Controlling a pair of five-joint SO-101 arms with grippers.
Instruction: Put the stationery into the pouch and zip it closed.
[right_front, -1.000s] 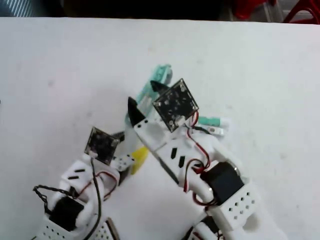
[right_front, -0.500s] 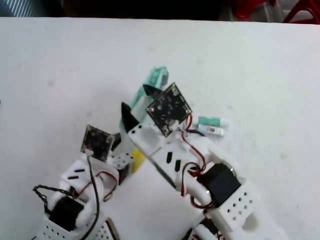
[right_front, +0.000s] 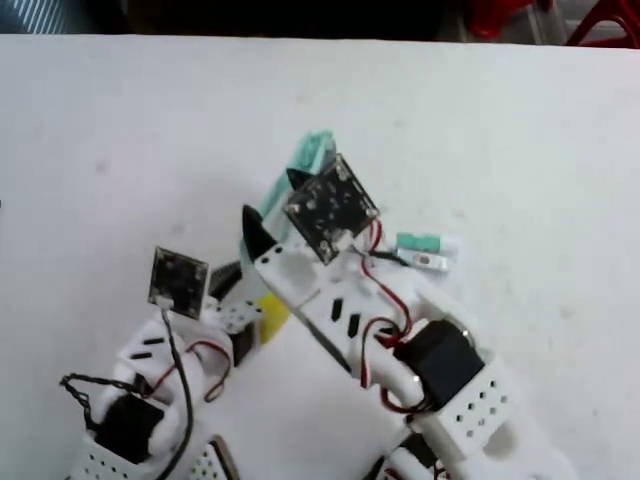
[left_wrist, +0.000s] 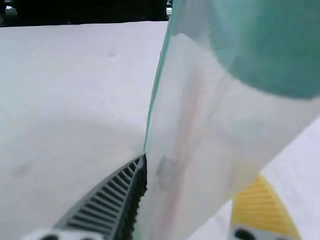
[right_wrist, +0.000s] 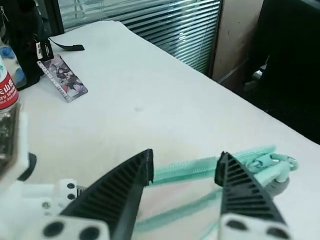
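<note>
Pouch-holding step; loading and zipping not yet done.
L gripper (left_wrist: 190, 200) open, pouch (left_wrist: 225, 125) wall loose btwn ribbed black jaw and yellow pad. R gripper (right_wrist: 185, 162) spread wide just above teal zip track (right_wrist: 192, 164), nothing held. Pouch on table (right_front: 120, 120), partly under both grippers. Small teal-white stationery piece (right_front: 425, 250) near pouch, outside it. Next, probably: hold mouth open w/ L, fetch piece w/ R, then zip.

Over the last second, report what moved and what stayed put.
The right gripper, open, shifted slightly left above the pouch. The left gripper, open around the pouch's edge, eased slightly left with its wrist. The pouch and the small green-and-white item beside the right arm stayed about where they were.
</note>
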